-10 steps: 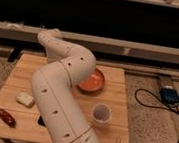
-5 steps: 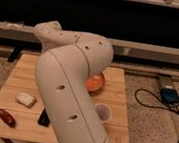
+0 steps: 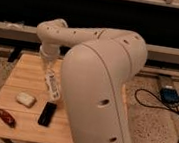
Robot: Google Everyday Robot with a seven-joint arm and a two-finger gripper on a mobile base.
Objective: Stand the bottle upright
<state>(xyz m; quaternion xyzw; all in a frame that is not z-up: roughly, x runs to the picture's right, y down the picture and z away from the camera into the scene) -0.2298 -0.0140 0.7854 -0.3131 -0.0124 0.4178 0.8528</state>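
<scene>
Wooden table (image 3: 29, 74) w/ three items near its front-left: white rounded block (image 3: 25, 99), black phone (image 3: 47, 114) just right of it, reddish-brown packet (image 3: 6, 117) at front-left corner. Speckled floor (image 3: 158, 127) on right has black cables (image 3: 165, 105) & a blue-topped box (image 3: 169, 93).

- The table (image 3: 22, 121), lower left of the frame, is pale wood with a matt, smooth top.
- The arm (image 3: 101, 83) filling the centre has a smooth off-white plastic shell with a soft sheen.
- The gripper (image 3: 49, 70), left of centre above the table, is shut on the bottle (image 3: 54, 87), whitish plastic with a pale printed label.
- The phone (image 3: 47, 114) is smooth black.
- The floor (image 3: 160, 132) looks speckled and rough.
</scene>
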